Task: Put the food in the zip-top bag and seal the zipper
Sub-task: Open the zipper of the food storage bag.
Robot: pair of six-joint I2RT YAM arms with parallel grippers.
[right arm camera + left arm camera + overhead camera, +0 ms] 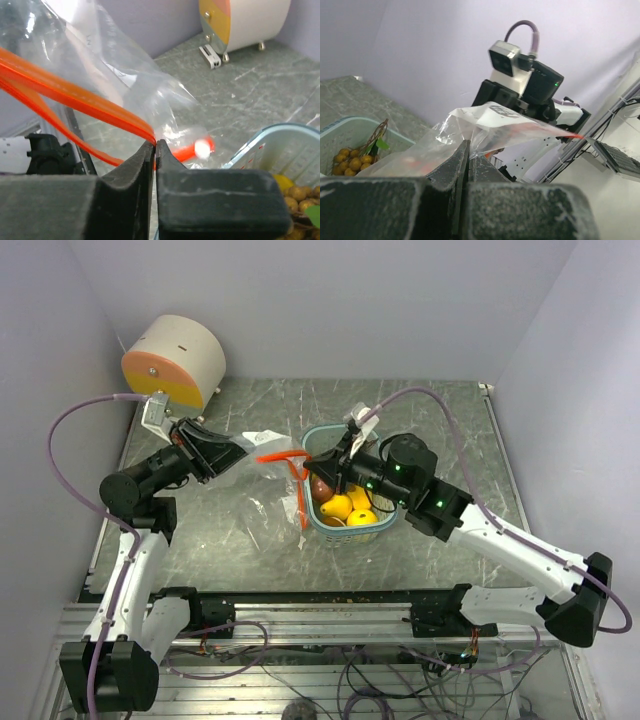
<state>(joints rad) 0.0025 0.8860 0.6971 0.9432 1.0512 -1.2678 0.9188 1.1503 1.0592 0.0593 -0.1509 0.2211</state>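
Quick look at my feeds right now. All the food I can see is sitting in the light-blue basket [385, 525], right of centre on the worktop [440, 430]. There are a couple of yellow lemon-like fruits [340, 506] toward the near side and a dark red round fruit [322, 487] on the basket's left. There's also a bunch of small round brownish-yellow fruits [350, 160] with a green leaf, which shows best on the left wrist cam.

The zip-top bag [262, 500] is just left of the basket. Its clear plastic is partly draped on the worktop, with its orange zipper [283, 457] lifted up and strung between the two arms. The left pincer [466, 144] is clamped tight on a fold of the clear plastic near the bag's mouth, fingers pressed together with only the film between them. The right pincer [155, 145] is pinched down on the orange zipper strip, jaws all but touching. In the overhead view it sits right over the basket's left rim. The zipper's two tracks look split apart on the right wrist cam, so the mouth isn't sealed.

The far left corner has a round cream drum [180, 358] with an orange-pink face, well apart from everything.
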